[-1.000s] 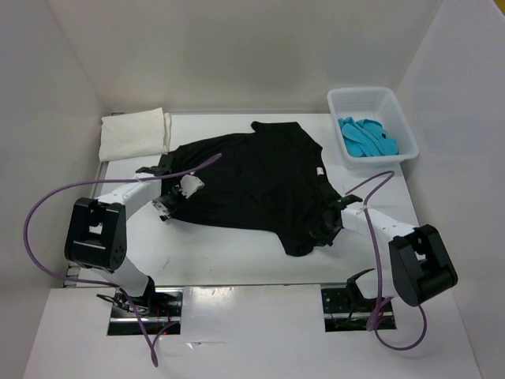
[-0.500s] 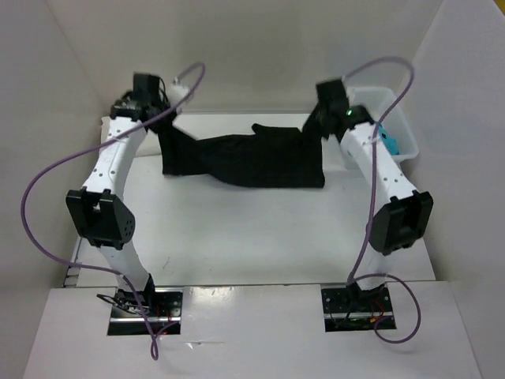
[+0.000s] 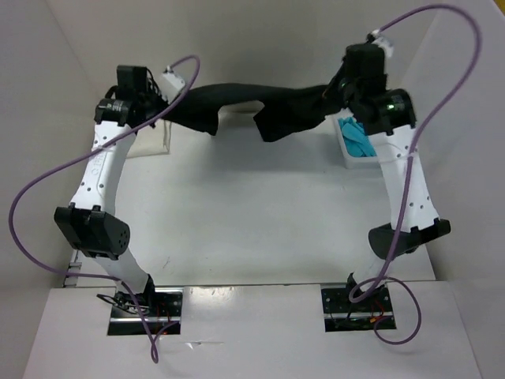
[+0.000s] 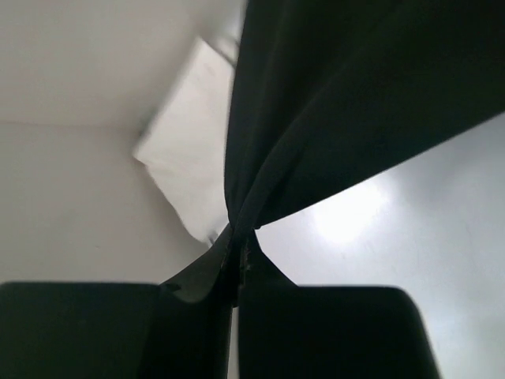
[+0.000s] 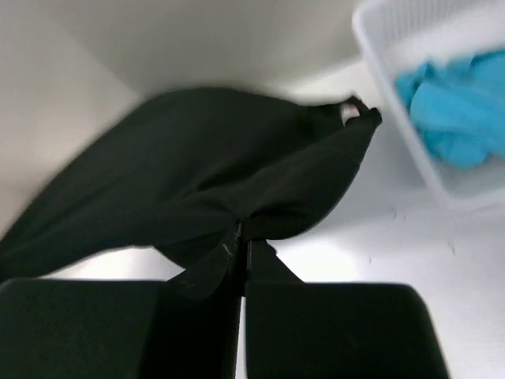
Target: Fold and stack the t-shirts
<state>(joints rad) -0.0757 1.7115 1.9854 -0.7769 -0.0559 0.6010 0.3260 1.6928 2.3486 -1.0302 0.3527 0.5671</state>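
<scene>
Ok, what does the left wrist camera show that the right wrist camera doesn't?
Only the left wrist view shows the folded cream-white cloth t-shirt. Only the right wrist view shows the white plastic lattice basket holding the bright turquoise cloth t-shirt. Both show the black cloth t-shirt, lifted and bunched, pinched in the left tool and the right tool.

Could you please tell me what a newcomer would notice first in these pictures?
The black t-shirt hangs stretched in the air over the far side of the table, pinched at each end by the left gripper and the right gripper. A turquoise t-shirt lies crumpled in the white basket at far right.
</scene>
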